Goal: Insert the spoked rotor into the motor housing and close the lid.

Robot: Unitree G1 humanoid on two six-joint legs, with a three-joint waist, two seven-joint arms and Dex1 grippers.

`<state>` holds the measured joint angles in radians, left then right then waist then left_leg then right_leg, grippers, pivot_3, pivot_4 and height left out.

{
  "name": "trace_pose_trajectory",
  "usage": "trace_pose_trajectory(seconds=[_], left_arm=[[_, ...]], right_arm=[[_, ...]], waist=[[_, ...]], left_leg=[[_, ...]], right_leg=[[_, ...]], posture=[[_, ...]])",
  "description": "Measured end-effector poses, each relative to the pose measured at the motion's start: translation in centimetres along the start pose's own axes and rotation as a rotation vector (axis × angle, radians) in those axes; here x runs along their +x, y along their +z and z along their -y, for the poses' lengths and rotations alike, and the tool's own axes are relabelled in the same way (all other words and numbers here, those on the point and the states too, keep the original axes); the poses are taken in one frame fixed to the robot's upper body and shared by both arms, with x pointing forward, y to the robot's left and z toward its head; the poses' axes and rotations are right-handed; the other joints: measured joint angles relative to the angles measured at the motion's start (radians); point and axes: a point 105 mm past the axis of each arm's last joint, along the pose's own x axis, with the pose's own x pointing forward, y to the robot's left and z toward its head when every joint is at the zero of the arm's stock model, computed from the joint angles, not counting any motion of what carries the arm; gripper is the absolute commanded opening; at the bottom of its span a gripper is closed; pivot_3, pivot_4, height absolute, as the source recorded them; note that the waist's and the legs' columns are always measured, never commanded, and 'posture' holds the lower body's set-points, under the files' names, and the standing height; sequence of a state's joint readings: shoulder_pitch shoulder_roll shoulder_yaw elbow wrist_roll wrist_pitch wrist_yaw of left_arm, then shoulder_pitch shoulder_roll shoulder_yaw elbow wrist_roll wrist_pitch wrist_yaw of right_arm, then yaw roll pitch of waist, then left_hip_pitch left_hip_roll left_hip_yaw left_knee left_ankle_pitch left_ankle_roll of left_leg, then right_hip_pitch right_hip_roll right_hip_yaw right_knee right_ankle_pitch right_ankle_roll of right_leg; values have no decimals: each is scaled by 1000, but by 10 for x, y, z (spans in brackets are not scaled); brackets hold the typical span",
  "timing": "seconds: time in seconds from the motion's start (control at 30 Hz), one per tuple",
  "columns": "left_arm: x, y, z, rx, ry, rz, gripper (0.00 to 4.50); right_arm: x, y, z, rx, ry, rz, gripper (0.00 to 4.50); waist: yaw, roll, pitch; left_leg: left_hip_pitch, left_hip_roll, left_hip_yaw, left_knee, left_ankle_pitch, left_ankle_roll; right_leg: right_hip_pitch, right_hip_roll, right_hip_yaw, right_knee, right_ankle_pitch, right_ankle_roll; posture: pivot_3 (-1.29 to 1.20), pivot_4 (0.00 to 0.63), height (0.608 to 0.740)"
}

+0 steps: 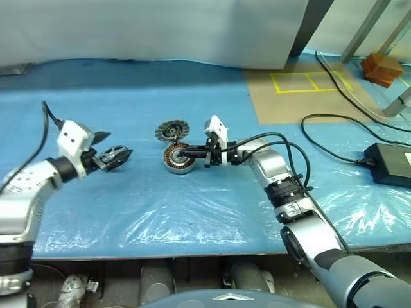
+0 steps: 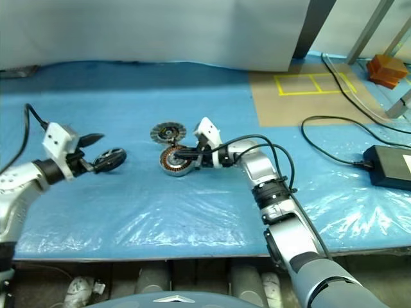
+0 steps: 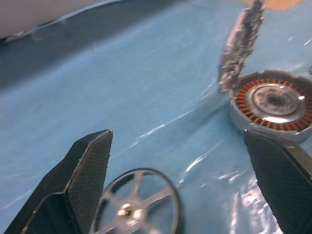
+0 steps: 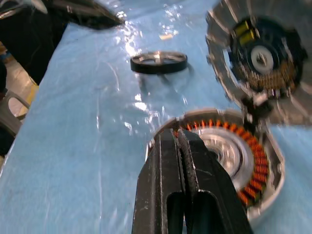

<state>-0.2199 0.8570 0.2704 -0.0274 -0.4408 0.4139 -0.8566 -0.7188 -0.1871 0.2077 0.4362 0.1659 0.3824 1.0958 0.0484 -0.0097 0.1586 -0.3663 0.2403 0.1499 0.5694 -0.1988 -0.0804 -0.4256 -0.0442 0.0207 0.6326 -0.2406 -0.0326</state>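
The low round silver-rimmed motor housing [image 1: 179,158] with copper-coloured windings is sitting near the centre of the blue plastic-covered surface [image 1: 192,212]. Its ribbed silver round lid [image 1: 172,131] is standing raised at the housing's 12 o'clock edge. The right end effector [image 1: 190,156] is reaching over the housing from 3 o'clock, fingers pressed together and gripping nothing. The black-rimmed silver spoked rotor [image 1: 114,153] is lying on the surface at the housing's 9 o'clock, between the widely spread fingers of the left end effector [image 1: 115,146].
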Motion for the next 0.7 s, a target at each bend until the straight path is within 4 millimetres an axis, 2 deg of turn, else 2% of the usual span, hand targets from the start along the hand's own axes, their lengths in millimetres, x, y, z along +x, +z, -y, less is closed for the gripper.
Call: trace_pose_trajectory(seconds=[0.07, 0.13, 0.27, 0.4, 0.53, 0.7], left_arm=[[-4, 3, -17, 13, -8, -40, 4500], [-5, 0, -25, 21, -53, -88, 4500], [6, -19, -30, -12, -169, -189, 4500], [24, -22, -31, 10, -234, -225, 4500], [43, -30, -28, 4, -250, -239, 4500], [45, -41, -28, 1, -261, -276, 4500]], right_arm=[[-5, -13, 1, 34, -22, -23, 47], [-10, -16, 2, 40, -36, -34, 47], [-24, -16, 1, 26, -70, -38, 47], [-37, -28, 3, 60, -132, -55, 47], [-43, -28, 6, 63, -185, -49, 47], [-51, -35, 9, 75, -241, -64, 47]], waist=[[1, 0, 0], [3, 0, 0], [14, 0, 0], [24, 0, 0], [28, 0, 0], [23, -1, 0]], left_leg=[[0, -1, 0, 0, 0, 0], [0, -1, 0, 0, 0, 0], [0, -1, 0, -1, 0, 0], [-1, -1, 0, -1, 0, 0], [-1, -1, 0, 0, 0, 0], [-1, -1, -1, -1, 0, 0]], right_leg=[[0, -1, 0, 0, 0, 0], [0, -1, 0, -1, 0, 0], [0, -1, 0, 0, 0, 0], [0, -2, 0, -1, 0, 0], [1, -2, 0, 0, 1, 1], [1, -1, 0, -1, 1, 1]], posture=[[0, 150, 740], [0, 150, 740], [0, 150, 740], [0, 150, 740], [0, 150, 740], [0, 150, 740]])
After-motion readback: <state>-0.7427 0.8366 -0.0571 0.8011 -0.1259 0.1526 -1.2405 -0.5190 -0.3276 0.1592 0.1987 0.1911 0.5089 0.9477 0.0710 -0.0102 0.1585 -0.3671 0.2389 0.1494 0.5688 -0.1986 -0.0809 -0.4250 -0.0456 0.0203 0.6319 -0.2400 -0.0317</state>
